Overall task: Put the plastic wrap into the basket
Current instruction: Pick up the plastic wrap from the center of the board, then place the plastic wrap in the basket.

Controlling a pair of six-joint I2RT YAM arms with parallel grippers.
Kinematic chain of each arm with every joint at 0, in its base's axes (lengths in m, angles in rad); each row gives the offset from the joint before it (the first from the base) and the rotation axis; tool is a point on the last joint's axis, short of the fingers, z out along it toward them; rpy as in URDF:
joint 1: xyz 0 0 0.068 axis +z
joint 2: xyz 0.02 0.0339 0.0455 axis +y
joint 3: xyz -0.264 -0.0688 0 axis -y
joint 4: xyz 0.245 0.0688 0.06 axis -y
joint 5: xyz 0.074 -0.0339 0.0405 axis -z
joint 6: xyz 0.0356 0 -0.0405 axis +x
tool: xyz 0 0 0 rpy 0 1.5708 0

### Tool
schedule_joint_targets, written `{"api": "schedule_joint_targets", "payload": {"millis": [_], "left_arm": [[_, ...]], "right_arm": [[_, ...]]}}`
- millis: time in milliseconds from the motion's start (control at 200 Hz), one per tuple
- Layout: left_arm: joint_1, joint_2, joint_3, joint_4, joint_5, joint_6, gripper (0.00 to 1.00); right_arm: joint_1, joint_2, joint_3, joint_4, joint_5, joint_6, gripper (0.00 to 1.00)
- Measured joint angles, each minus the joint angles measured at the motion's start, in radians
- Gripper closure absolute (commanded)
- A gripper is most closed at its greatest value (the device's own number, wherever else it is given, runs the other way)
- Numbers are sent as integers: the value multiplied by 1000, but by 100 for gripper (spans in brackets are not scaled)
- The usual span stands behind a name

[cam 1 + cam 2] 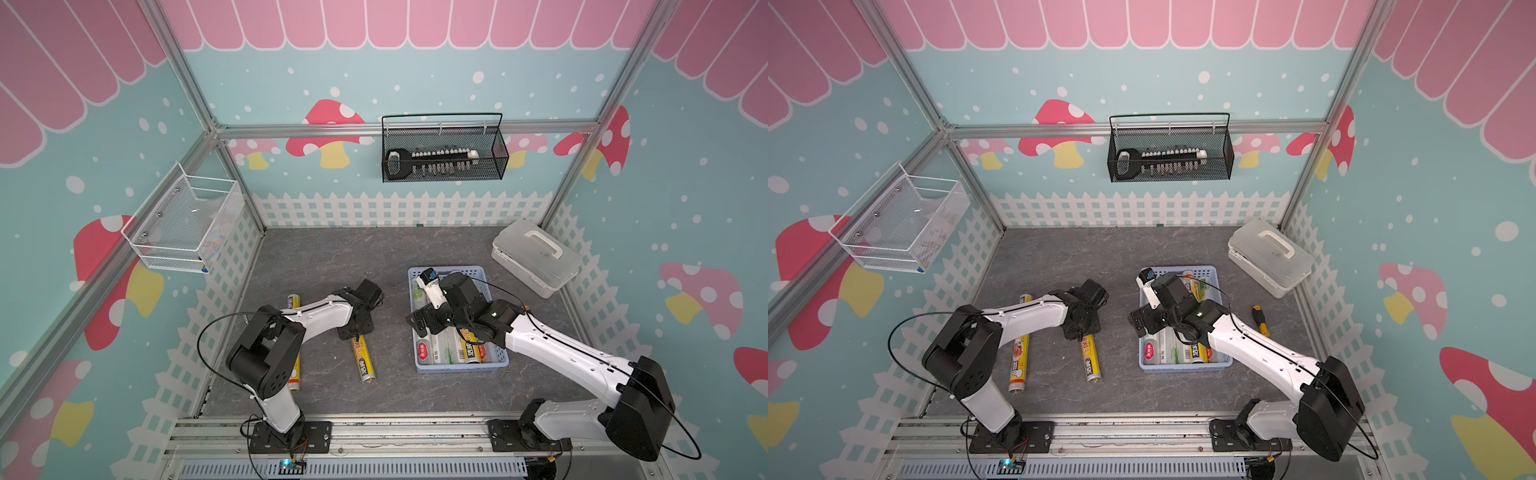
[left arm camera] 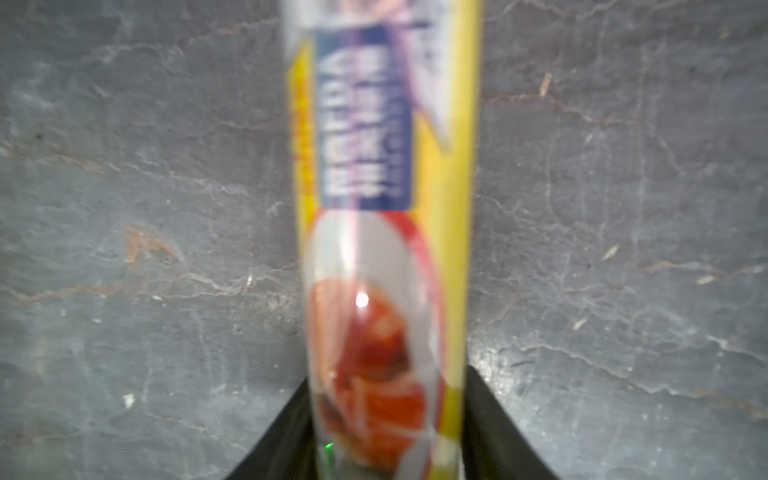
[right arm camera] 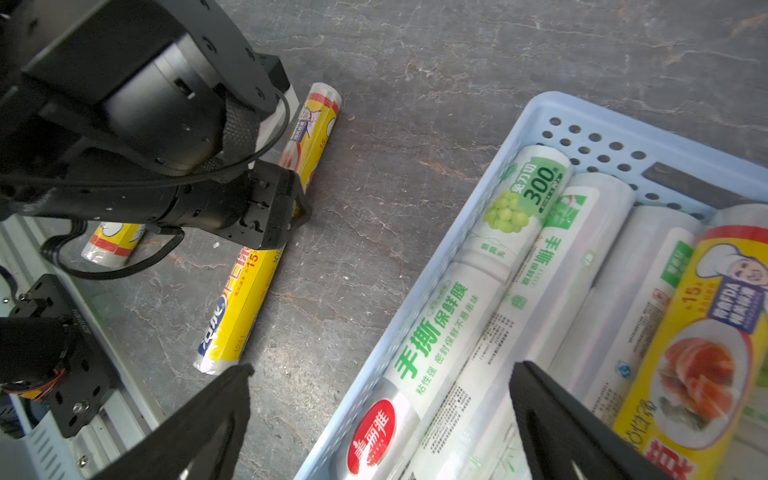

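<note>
The left arm (image 1: pixel 320 313) and right arm (image 1: pixel 557 349) share one look: glossy white shell links between bulky matte-black joint housings. Each sits on a black base plate (image 1: pixel 320 434) fixed with silver screws on the aluminium rail (image 1: pixel 407 432). A thin black cable (image 1: pixel 200 336) loops along each arm away from the rail. A green light (image 1: pixel 494 313) dots the right arm. The right gripper (image 3: pixel 382 365) has flat black wedge-shaped fingers (image 3: pixel 199 415).

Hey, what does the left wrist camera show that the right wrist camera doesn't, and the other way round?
Left wrist only: a blurred close-up of the food picture on the yellow roll, seen from inside the left gripper. Right wrist only: the light-blue basket holding rolls, the open right gripper, and a second yellow roll partly behind the left arm. Both: the left gripper shut on that yellow roll, and the grey table.
</note>
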Motion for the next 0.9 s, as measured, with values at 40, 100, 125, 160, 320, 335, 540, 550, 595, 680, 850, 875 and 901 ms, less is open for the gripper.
{"api": "schedule_joint_targets", "payload": {"millis": [40, 100, 125, 160, 320, 335, 540, 550, 595, 680, 850, 875, 901], "left_arm": [[-3, -4, 1, -1, 0, -3, 76], [-5, -14, 1, -6, -2, 0, 80], [-6, -23, 1, -11, -3, -2, 82], [-8, -44, 1, -17, -4, -6, 85], [-34, -210, 29, -42, -13, -17, 92], [-39, -226, 41, -44, -14, -18, 92], [-150, -250, 249, -16, 5, -24, 95], [-157, -243, 262, -14, 7, -25, 95], [-190, -203, 323, 2, 24, -27, 96], [-245, -103, 428, 29, 58, -33, 96], [-313, 104, 584, 60, 122, -46, 96], [-318, 129, 598, 61, 133, -47, 97], [-320, 153, 610, 60, 145, -49, 97]], "right_arm": [[0, -18, -9, -4, 22, 0, 1], [0, -53, -25, -10, 63, -1, 0], [0, -69, -32, -11, 82, -1, 1], [0, -98, -43, -14, 114, 0, 1], [-3, -219, -91, -26, 244, 0, 1], [-4, -229, -95, -27, 253, 0, 0], [-97, -307, -138, -51, 287, 12, 1], [-107, -309, -140, -52, 279, 14, 1], [-161, -317, -149, -56, 240, 26, 0], [-281, -327, -172, -60, 153, 53, 0], [-415, -325, -193, -98, -23, 75, 0], [-425, -324, -193, -105, -42, 76, 0], [-433, -323, -193, -110, -56, 77, 0]]}}
